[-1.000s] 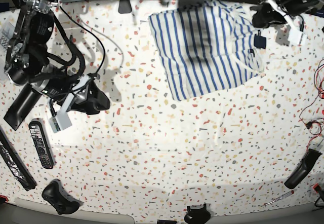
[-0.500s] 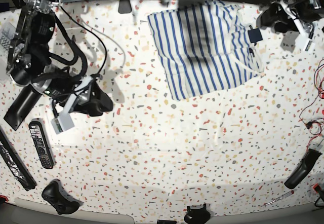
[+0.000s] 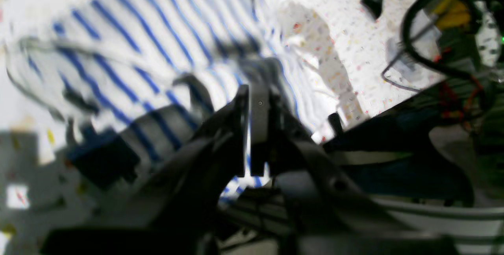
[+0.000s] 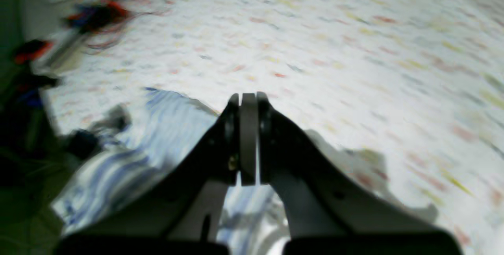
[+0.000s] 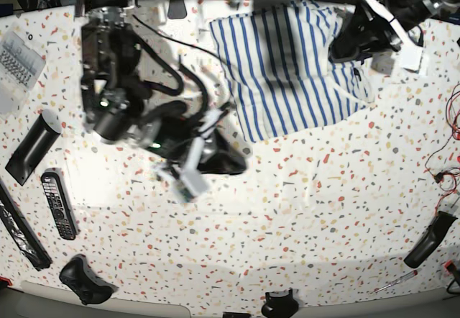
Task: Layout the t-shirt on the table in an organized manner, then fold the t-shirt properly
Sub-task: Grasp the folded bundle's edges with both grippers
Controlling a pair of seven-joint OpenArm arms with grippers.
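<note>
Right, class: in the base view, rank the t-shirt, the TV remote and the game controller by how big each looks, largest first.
1. t-shirt, clearly largest.
2. and 3. remote and game controller: too alike to rank; the remote is longer, the controller wider.

We found the t-shirt (image 5: 287, 66) lying on the table (image 5: 302, 217) in the upper middle of the base view, reaching the far edge. The left gripper (image 5: 341, 44) sat at the shirt's right edge, upper right of frame, above the cloth. The right gripper (image 5: 233, 163) stood near the frame's centre, just below and left of the shirt's lower corner. Along the left edge lay a remote (image 5: 57, 204), with a game controller (image 5: 85, 280) below it at lower left. A second controller (image 5: 279, 305) sat at the bottom centre edge. A screwdriver (image 5: 395, 282) lay at lower right.
</note>
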